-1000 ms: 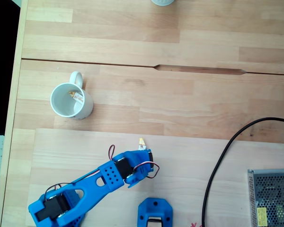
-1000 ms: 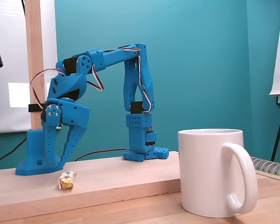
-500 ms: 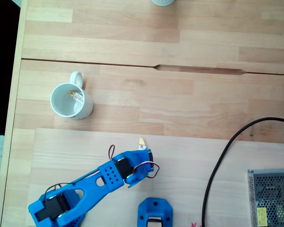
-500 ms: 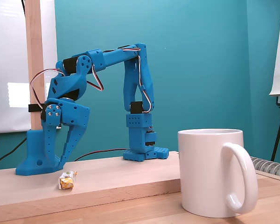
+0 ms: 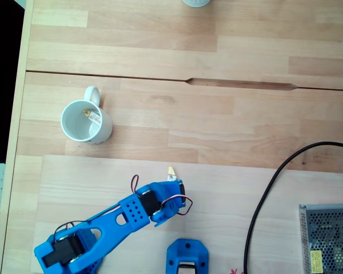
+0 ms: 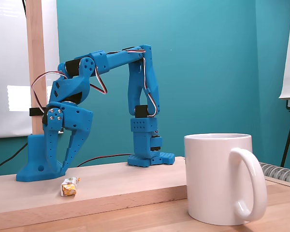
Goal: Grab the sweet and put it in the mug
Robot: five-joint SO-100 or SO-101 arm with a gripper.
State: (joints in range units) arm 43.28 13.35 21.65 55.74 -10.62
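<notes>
Blue arm (image 6: 135, 87) folded in an arch: upper link rises from the base (image 6: 150, 157), elbow at top, forearm running down toward the left in the side-on fixed view, wrist bent so the gripper (image 6: 63, 166) points at the board. In the top-down fixed view the arm (image 5: 120, 220) lies diagonally from lower left up to the right, the gripper (image 5: 170, 184) at its upper-right end. Fingertips hover just above the wooden board (image 6: 101, 191), closed and holding nothing. The sweet (image 6: 69, 186) lies on the board just in front of the fingertips, apart from them; from above, its yellow end (image 5: 171, 170) peeks past the gripper. The mug (image 5: 86, 121) stands well apart, up and left on the table (image 5: 217, 114); a small yellowish piece (image 5: 93, 117) lies inside it. Side-on, the mug (image 6: 217, 179) is upright in the foreground, handle to the right. No legible writing; a yellow label (image 5: 315, 260) on the mesh box (image 5: 326, 237) is too small to read.
</notes>
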